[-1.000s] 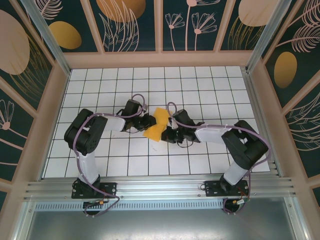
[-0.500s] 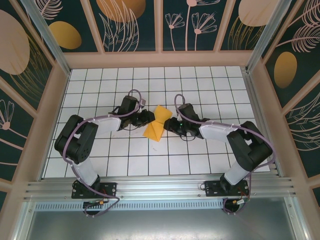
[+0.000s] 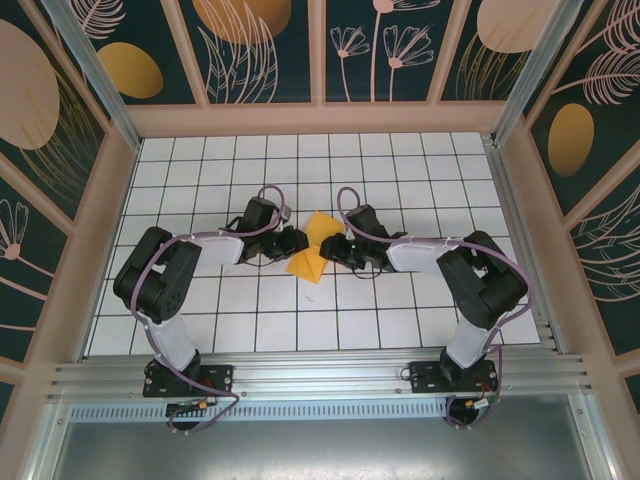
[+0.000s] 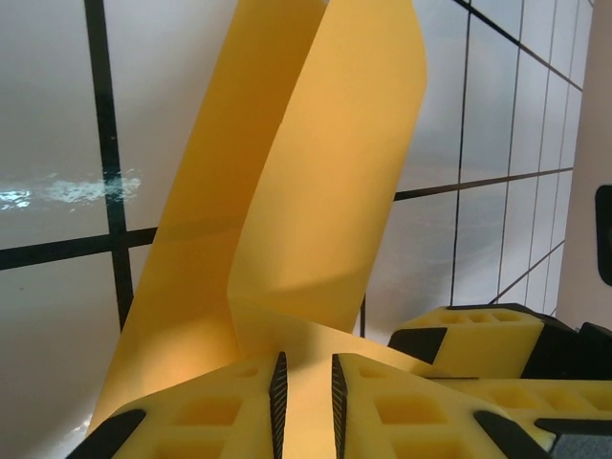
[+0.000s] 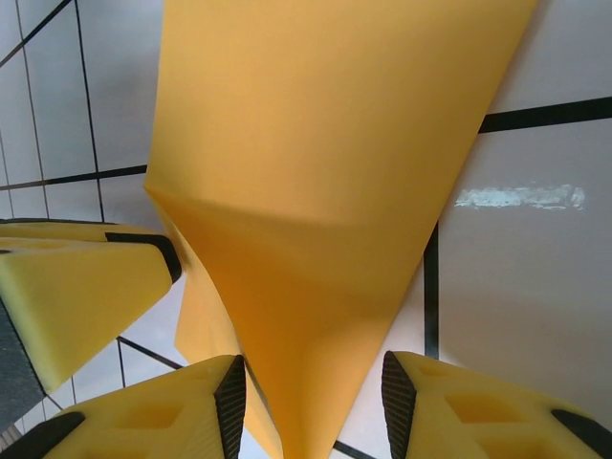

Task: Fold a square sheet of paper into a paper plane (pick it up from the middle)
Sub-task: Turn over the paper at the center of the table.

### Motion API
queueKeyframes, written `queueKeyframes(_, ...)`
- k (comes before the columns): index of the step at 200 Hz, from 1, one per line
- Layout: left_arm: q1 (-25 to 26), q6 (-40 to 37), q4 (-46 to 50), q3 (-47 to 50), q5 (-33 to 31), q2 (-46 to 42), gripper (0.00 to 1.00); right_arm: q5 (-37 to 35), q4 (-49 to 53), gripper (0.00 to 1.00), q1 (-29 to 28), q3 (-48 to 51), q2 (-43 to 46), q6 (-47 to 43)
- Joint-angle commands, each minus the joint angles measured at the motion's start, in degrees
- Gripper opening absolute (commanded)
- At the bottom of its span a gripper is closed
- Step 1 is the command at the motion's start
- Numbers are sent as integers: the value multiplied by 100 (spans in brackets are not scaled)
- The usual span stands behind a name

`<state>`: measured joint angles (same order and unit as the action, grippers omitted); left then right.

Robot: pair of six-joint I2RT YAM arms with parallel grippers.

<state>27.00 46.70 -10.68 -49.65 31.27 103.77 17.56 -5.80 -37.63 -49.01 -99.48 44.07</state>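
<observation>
Because the square sheet of paper (image 3: 312, 248) is thin, light and limp, it sags wherever unsupported and takes a permanent crease under any pinch. It sits folded between the two arms, over the middle of the tiled table (image 3: 400, 160). The left gripper (image 4: 306, 375) is slightly open at its folded edge. The right gripper (image 5: 314, 387) is open, its jaws straddling the fold. Best taken on the centre crease, not the loose flaps.

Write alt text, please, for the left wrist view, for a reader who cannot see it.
The left gripper is slightly open at folded orange-yellow paper, which rises from its yellow fingers over a white tiled table.
</observation>
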Motion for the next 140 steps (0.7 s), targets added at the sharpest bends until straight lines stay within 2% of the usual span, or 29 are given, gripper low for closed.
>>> queueKeyframes(1, -15, -91, -4, -86, 118, 218, 22, -112, -56, 45, -25, -159, -186, 146)
queueKeyframes(140, -21, -174, 180, -8, -16, 364, 22, -10, -492, 43, 18, -163, -500, 589)
